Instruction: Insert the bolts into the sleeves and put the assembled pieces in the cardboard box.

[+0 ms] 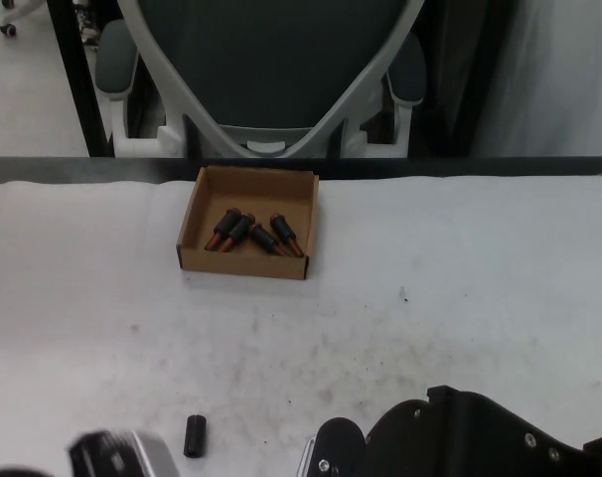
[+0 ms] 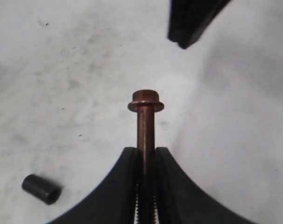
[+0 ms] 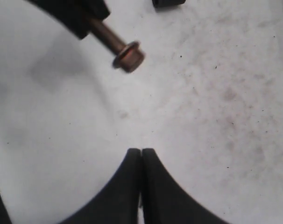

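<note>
My left gripper [image 2: 145,151] is shut on the shank of a copper bolt [image 2: 145,122], whose flanged head points away from the fingers, a little above the white bench. A short black sleeve [image 2: 41,188] lies on its side on the bench close by, also seen as the sleeve [image 1: 194,435] near the front edge in the high view. My right gripper [image 3: 141,151] is shut with nothing in it, facing the held bolt [image 3: 118,46] at a short distance. The cardboard box [image 1: 197,214] at the back holds several assembled pieces [image 1: 253,234].
The bench is covered with a white, lightly stained cloth [image 1: 460,278]. An office chair [image 1: 271,70] stands behind the bench's far edge. A dark arm body [image 1: 470,437] fills the front right corner of the high view, and a grey arm part [image 1: 117,455] sits at the front left.
</note>
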Robot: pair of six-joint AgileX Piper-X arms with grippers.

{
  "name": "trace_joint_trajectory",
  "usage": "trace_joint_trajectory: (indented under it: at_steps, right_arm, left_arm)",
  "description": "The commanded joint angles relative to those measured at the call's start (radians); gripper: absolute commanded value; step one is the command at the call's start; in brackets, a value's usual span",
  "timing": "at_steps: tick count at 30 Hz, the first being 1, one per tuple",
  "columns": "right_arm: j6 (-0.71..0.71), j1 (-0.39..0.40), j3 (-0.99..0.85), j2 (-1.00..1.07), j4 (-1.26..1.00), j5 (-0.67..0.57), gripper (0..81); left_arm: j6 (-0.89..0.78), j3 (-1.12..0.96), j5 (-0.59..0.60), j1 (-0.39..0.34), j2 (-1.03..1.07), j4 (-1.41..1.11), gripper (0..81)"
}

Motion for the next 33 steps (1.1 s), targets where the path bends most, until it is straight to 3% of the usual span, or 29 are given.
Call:
trace_joint_trajectory:
  at_steps: [1, 8, 14, 19, 25, 28, 33]
  right_arm:
    - [0.020, -0.005, -0.004, 0.001, -0.001, -0.024, 0.2]
    - [0.034, -0.002, -0.004, 0.001, 0.020, -0.054, 0.2]
    - [0.034, -0.002, -0.004, 0.001, 0.021, -0.055, 0.2]
    - [0.034, -0.002, -0.004, 0.001, 0.021, -0.083, 0.2]
    - [0.034, -0.002, -0.004, 0.001, 0.021, -0.093, 0.2]
    - [0.032, -0.002, -0.004, 0.001, 0.021, -0.093, 0.2]
    - [0.030, -0.002, -0.004, 0.001, 0.029, -0.093, 0.2]
  left_arm:
    - [-0.042, -0.014, -0.015, 0.022, 0.005, 0.000, 0.8]
    - [-0.242, -0.045, 0.063, 0.264, 0.052, 0.051, 0.8]
    - [-0.271, -0.079, 0.150, 0.419, 0.187, 0.127, 0.8]
    - [-0.271, -0.106, 0.166, 0.469, 0.342, 0.136, 0.8]
    - [-0.269, -0.154, 0.166, 0.473, 0.486, 0.150, 0.0]
    - [-0.261, -0.162, 0.196, 0.473, 0.512, 0.159, 10.9]
    - [-0.281, -0.162, 0.196, 0.473, 0.513, 0.164, 46.8]
